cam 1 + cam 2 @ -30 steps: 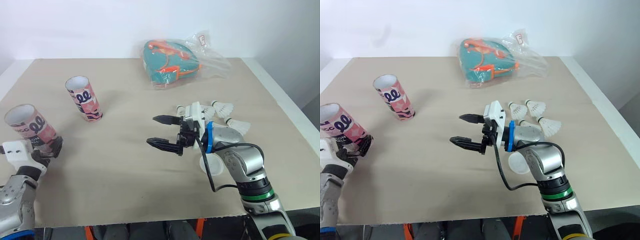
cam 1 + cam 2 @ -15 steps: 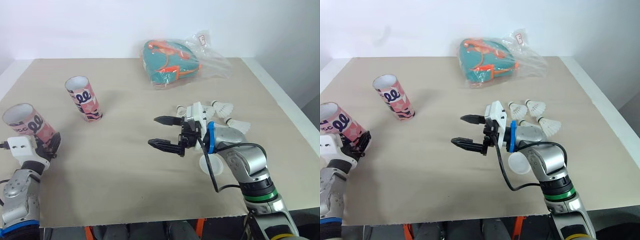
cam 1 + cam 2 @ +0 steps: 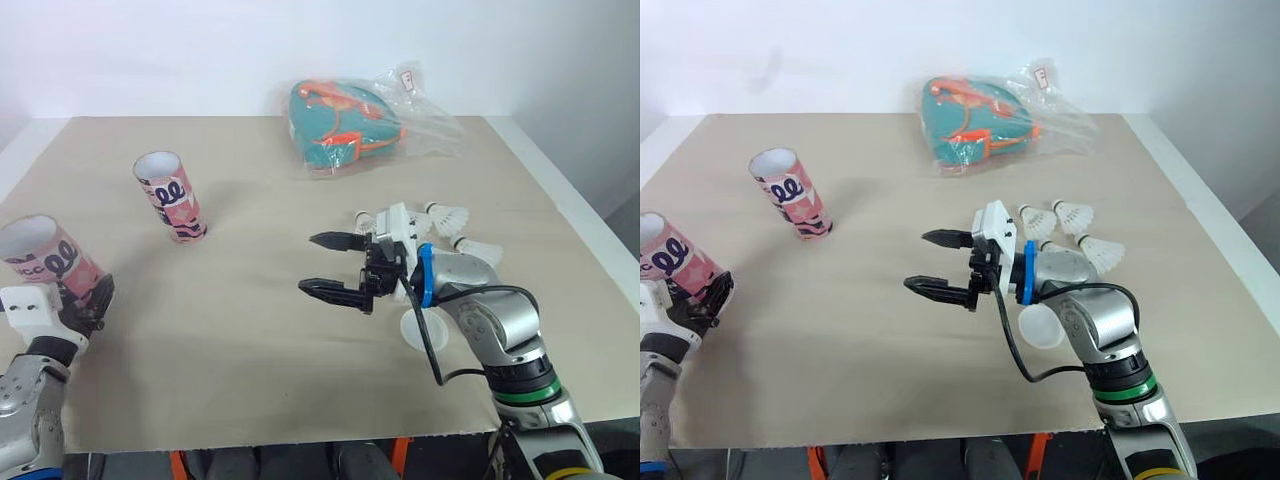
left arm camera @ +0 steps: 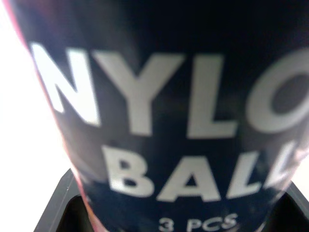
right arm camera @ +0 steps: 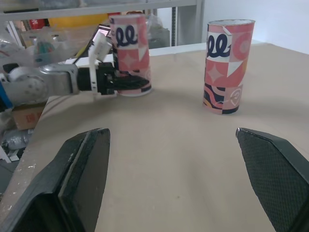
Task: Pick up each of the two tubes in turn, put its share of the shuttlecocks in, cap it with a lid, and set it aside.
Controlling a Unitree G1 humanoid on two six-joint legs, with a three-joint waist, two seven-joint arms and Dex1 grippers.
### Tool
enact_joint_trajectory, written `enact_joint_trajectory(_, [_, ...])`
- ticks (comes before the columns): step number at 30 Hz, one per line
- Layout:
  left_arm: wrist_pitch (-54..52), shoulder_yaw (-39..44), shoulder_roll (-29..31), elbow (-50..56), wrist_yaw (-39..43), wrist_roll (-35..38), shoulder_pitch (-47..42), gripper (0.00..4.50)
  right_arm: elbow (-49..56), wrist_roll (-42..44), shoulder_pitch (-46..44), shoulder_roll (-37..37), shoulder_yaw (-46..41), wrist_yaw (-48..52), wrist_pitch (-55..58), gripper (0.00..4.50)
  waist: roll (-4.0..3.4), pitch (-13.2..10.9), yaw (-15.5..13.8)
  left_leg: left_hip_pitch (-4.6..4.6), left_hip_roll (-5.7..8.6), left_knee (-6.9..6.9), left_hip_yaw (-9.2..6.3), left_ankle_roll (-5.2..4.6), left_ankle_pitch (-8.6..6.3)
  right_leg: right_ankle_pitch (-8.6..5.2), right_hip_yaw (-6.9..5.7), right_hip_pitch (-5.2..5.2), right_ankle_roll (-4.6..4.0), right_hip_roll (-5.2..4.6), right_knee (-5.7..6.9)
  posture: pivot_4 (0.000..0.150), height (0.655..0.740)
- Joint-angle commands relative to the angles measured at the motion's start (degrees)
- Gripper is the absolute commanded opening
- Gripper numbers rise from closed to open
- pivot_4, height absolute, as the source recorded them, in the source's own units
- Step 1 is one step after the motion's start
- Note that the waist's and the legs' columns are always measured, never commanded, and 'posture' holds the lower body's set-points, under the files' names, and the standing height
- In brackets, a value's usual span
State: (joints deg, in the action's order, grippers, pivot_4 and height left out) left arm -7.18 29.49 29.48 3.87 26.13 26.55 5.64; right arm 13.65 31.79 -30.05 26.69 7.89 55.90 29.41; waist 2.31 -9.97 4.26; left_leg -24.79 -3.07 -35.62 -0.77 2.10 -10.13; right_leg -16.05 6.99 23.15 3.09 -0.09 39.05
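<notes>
Pick-up stage: left gripper (image 3: 88, 303) is clamped on a tilted tube (image 3: 45, 258) at near left, right gripper (image 3: 308, 263) spread wide and empty at centre; next it should fetch shuttlecocks (image 3: 447, 214) lying by its wrist.

Teal-and-orange fabric item sealed in a crinkled clear plastic bag (image 3: 352, 122), lying at the far edge of the beige worktop (image 3: 250, 340), right of centre.

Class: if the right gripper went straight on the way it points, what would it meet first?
Probably nothing: the right gripper aims at the gap between the standing tube and the held tube; depth is unclear.
</notes>
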Motion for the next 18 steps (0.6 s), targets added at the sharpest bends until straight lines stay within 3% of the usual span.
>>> enact_joint_trajectory(1, [-3.41,-1.88,3.92,7.95,7.22,3.32,2.52,2.68,2.67,1.64,-0.48,0.76,-2.51,0.17,-0.02,4.50,-0.01,-0.01,0.00,0.00,-0.01,0.00,0.01,0.00,0.00,0.00,0.00,0.00,0.00,-0.01,0.00,0.150,0.7387])
enact_joint_trajectory(9, [-10.42,-10.61,15.94,15.74,25.86,6.33,6.30,2.68,4.40,2.73,-0.03,2.09,-3.91,-0.37,1.21,4.50,-0.12,-0.07,0.04,0.01,-0.07,0.13,0.04,0.00,0.00,-0.10,-0.09,0.10,-0.14,0.00,0.00,0.150,0.7387])
enact_joint_trajectory(12, [-13.51,-13.43,18.62,16.80,30.20,7.98,4.28,2.68,6.02,3.70,0.72,3.39,-5.83,-1.52,2.43,4.50,-0.18,-0.11,0.00,0.00,-0.09,0.15,0.05,0.00,0.00,-0.13,-0.11,0.12,-0.17,-0.01,0.00,0.150,0.7387])
enact_joint_trajectory(18, [-13.77,-19.95,22.51,14.40,35.93,4.19,-2.43,2.68,11.45,6.35,4.47,7.57,-10.26,-3.68,5.62,4.50,-0.28,-0.17,-0.11,-0.11,-0.06,0.14,-0.04,0.00,-0.01,-0.17,-0.19,0.18,-0.17,-0.01,-0.01,0.150,0.7387])
